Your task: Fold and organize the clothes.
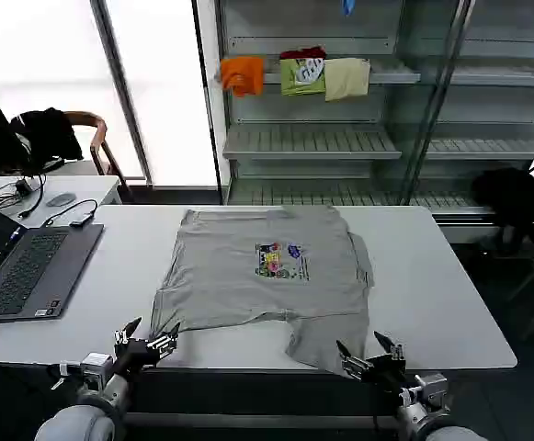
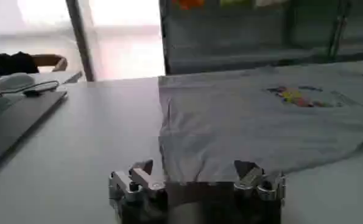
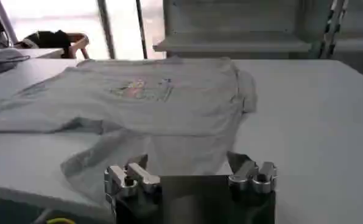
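Observation:
A light grey short-sleeved shirt [image 1: 257, 276] with a small multicolour chest print [image 1: 281, 261] lies spread on the white table [image 1: 432, 294], its near edge rumpled and one corner reaching the front edge. My left gripper [image 1: 145, 343] hovers open at the table's front edge, just before the shirt's near left corner [image 2: 187, 152]. My right gripper [image 1: 370, 354] is open at the front edge, beside the shirt's near right corner [image 3: 169, 152]. Both hold nothing. In the wrist views the left gripper [image 2: 197, 173] and right gripper [image 3: 190, 167] face the fabric.
A grey laptop [image 1: 28, 271] with cables sits at the table's left end. Behind stands a metal shelf [image 1: 377, 138] with orange, green and beige folded pieces [image 1: 294, 75]. A chair with dark garments [image 1: 46, 133] is at the back left; a black garment [image 1: 515, 197] hangs at the right.

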